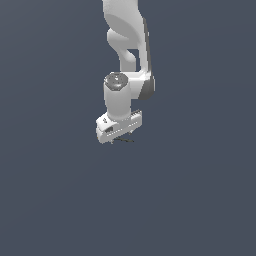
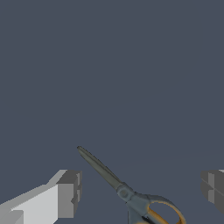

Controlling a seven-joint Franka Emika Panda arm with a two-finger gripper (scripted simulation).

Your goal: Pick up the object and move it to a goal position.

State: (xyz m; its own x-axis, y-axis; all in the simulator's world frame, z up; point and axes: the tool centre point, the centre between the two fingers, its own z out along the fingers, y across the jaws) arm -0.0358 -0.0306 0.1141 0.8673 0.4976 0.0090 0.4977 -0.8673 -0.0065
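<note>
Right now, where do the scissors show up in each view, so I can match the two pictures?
Exterior view: only the thin dark blades of the scissors show, poking out just beneath the white gripper near the picture's centre.
Wrist view: the scissors lie between the two fingers, blades and orange handles visible, handles cut off at the picture's edge.
Shared landmark: the gripper itself.
</note>
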